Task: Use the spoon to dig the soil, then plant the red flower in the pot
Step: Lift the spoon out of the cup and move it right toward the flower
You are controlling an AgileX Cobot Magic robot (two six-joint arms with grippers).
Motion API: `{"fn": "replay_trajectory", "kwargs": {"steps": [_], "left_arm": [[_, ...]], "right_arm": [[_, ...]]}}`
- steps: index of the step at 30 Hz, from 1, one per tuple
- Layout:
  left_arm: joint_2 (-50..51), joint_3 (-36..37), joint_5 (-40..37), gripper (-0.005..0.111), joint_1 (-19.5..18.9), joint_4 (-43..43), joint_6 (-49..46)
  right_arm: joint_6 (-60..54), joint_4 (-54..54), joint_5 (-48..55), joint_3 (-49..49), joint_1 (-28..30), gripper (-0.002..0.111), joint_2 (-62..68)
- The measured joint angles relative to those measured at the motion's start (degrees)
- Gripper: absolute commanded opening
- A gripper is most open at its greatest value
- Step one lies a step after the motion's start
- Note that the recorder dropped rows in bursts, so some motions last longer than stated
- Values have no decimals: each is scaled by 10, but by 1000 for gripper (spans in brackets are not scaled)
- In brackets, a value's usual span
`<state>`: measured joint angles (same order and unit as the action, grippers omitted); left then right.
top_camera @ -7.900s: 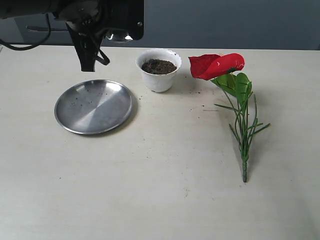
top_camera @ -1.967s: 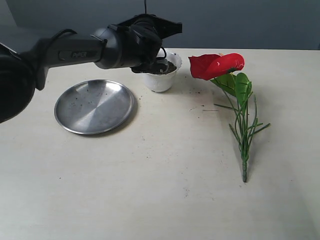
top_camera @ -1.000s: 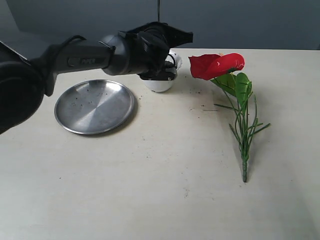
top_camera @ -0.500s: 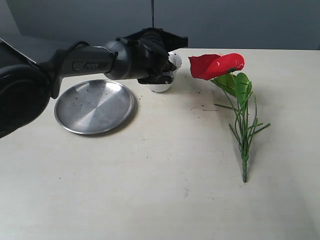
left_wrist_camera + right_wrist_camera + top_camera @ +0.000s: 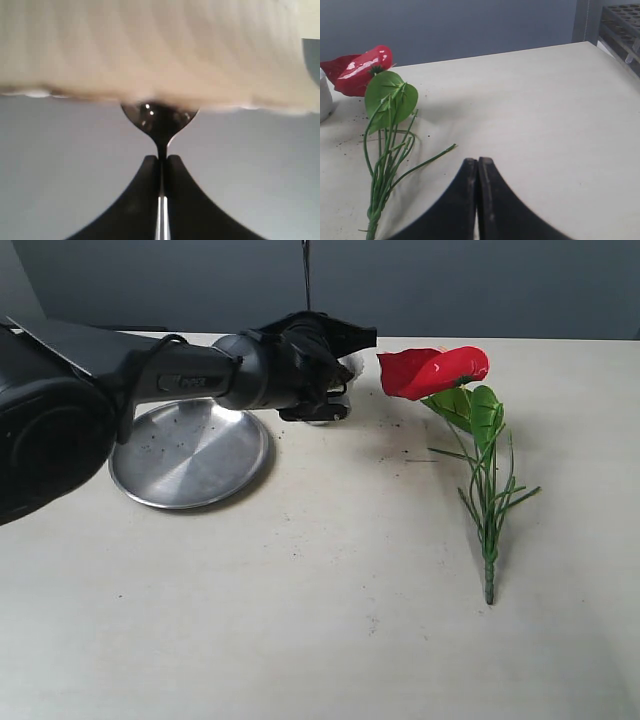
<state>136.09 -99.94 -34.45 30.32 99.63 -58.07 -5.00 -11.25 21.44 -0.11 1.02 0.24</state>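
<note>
Now, spoon (image 5: 159, 119): pinched by its thin handle between the fingers of my left gripper; in the left wrist view its small oval bowl points away from me and meets the edge of a pale, ribbed, blurred surface, so part of the bowl is hidden.
Left gripper (image 5: 161, 158): clenched on the spoon handle, fingers pressed against it from both sides; in the exterior view my left arm reaches across to the pot and covers most of it.
Pot (image 5: 351, 362): white, at the back of the bench; only a sliver of its rim shows past my arm, just left of the red bloom.
Soil: inside the pot, hidden behind my arm; dark crumbs lie scattered on the bench close to the pot.
Red flower (image 5: 435, 370): lying flat on the bench to the right of the pot, untouched; glossy red bloom nearest the pot, green leaves next, long stem and grassy blades running toward the front edge.
Right gripper (image 5: 478, 163): fingers closed together on nothing, above bare bench near the flower's stem end, not touching it.
Steel plate (image 5: 190, 465): round, left of the pot, bare where it shows.
Bench (image 5: 320, 620): pale and matte.
</note>
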Motion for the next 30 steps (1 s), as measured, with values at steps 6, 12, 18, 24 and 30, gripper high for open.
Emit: {"fn": "replay_trajectory", "kwargs": {"steps": [6, 12, 18, 24, 30], "left_arm": [[1, 0, -1, 0, 6, 0, 2], [1, 0, -6, 0, 16, 0, 6], [1, 0, -18, 0, 25, 0, 10], [1, 0, -45, 0, 26, 0, 13], [-5, 19, -52, 0, 32, -1, 14]], "right_arm": [[0, 0, 0, 0, 0, 0, 0], [0, 0, 0, 0, 0, 0, 0], [0, 0, 0, 0, 0, 0, 0], [0, 0, 0, 0, 0, 0, 0], [0, 0, 0, 0, 0, 0, 0]]}}
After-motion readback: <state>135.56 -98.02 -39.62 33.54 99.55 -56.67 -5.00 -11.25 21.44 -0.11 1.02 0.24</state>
